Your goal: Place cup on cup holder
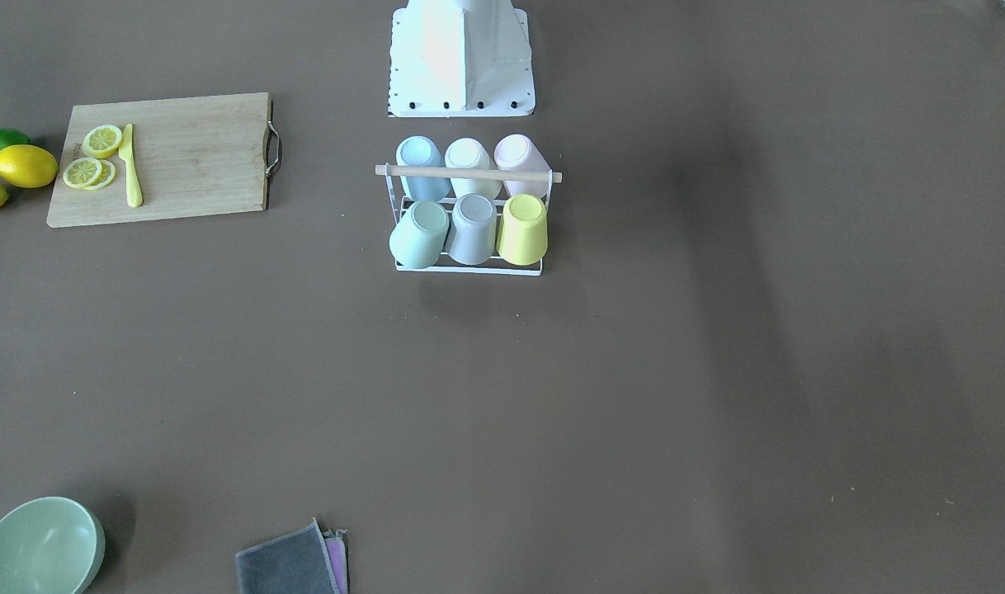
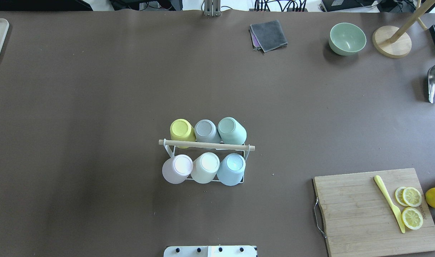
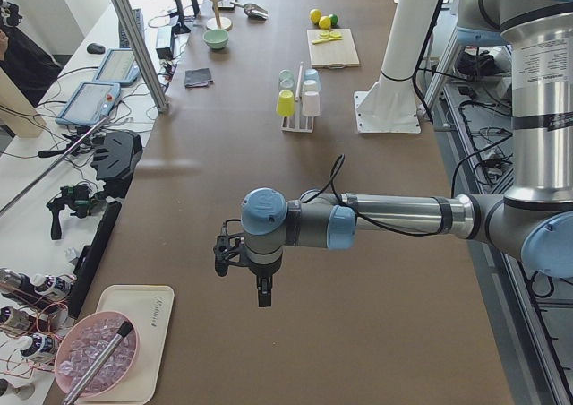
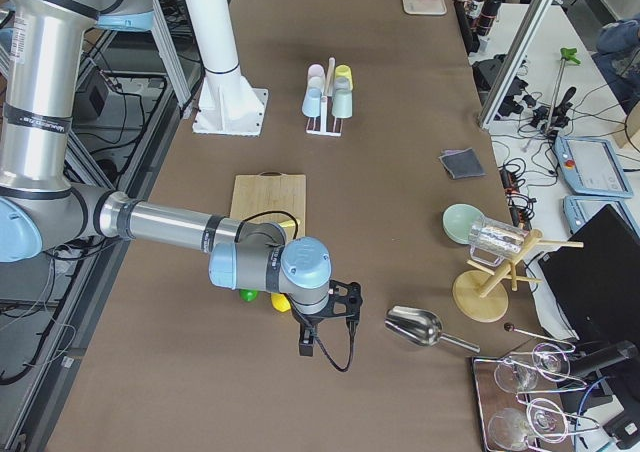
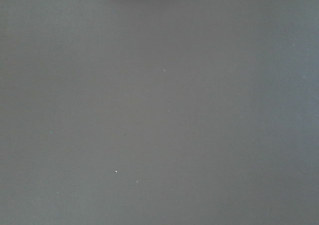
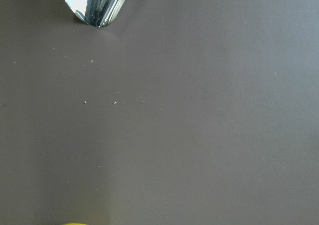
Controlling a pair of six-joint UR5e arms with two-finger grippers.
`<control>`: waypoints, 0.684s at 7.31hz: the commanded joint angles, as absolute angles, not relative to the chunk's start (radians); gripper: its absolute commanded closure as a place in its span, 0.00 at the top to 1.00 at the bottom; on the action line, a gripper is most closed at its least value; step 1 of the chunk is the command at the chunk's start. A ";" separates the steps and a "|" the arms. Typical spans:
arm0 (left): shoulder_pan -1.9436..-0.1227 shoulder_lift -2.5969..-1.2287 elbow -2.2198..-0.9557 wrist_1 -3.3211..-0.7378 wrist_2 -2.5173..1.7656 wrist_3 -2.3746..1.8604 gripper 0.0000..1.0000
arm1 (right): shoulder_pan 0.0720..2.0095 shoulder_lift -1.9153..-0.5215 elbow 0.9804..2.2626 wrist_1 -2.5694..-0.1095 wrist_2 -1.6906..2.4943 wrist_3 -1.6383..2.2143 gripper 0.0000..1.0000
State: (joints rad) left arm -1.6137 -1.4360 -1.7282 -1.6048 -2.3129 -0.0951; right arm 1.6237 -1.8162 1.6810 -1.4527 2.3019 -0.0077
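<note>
Locating the cup holder [image 2: 206, 145]: it is standing mid-table, just in front of my base [image 2: 210, 251], its white wire frame carrying six upturned cups.
Long axis: its wooden rod [image 1: 468, 173] is running left to right across my front, so the two rows are lying one nearer me and one farther out.
Near row: the pink cup [image 2: 177, 169], white cup [image 2: 205, 167] and blue cup [image 2: 231, 169] are sitting from my left to my right.
Far row: the yellow cup [image 2: 182, 130], grey cup [image 2: 206, 131] and green cup [image 2: 232, 130] are sitting in the same order.
Free prong: I am seeing none. Every place looks taken and I am finding no loose cup on the table, so I am judging the placing as done or nearly so.
Left claw [image 3: 260, 290]: it is hanging over bare table at my left end, near a white tray [image 3: 157, 308], with the holder lying well apart toward my right. Whether its fingers are spread or pressed together I cannot tell.
Right claw [image 4: 308, 344]: it is hanging over the table at my right end, beside a metal scoop [image 4: 415, 324]. The holder is lying well apart toward my left, beyond the cutting board [image 4: 268, 200]. Its fingers I cannot judge either.
Nearer arm: the holder is sitting about on my centre line and both claws are out at the ends, so I am not picking one.
</note>
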 commanded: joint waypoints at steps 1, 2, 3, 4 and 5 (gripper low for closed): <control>-1.614 -1.434 -1.727 -1.605 -2.313 -0.095 0.98 | 1.624 -1.813 1.681 -1.453 2.301 -0.008 1.00; -1.614 -1.436 -1.729 -1.605 -2.313 -0.095 0.98 | 1.624 -1.813 1.681 -1.453 2.302 -0.008 1.00; -1.614 -1.434 -1.727 -1.605 -2.313 -0.095 0.98 | 1.623 -1.813 1.681 -1.453 2.303 -0.008 1.00; -1.614 -1.431 -1.724 -1.605 -2.313 -0.095 0.98 | 1.624 -1.815 1.681 -1.454 2.303 -0.008 1.00; -1.612 -1.430 -1.727 -1.605 -2.313 -0.095 0.98 | 1.623 -1.812 1.683 -1.454 2.303 -0.008 1.00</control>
